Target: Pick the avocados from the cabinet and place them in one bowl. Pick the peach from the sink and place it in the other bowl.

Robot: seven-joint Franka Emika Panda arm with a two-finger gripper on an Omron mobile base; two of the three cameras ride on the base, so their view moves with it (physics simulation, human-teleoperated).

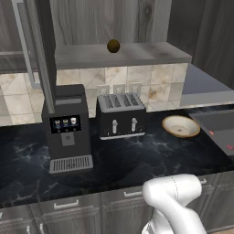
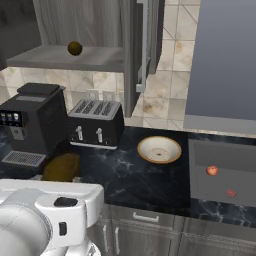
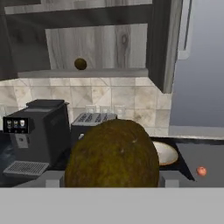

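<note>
One avocado, a dark olive-brown ball, sits right in front of the hand camera with my gripper shut on it. It also shows low over the counter by the coffee machine. The second avocado rests on the shelf of the open cabinet. A tan bowl stands on the black counter right of the toaster. The peach lies in the dark sink. The other bowl is out of view.
A black coffee machine and a black toaster stand against the tiled wall under the shelf. The cabinet door hangs open with its bar handle outward. A tall grey panel rises behind the sink.
</note>
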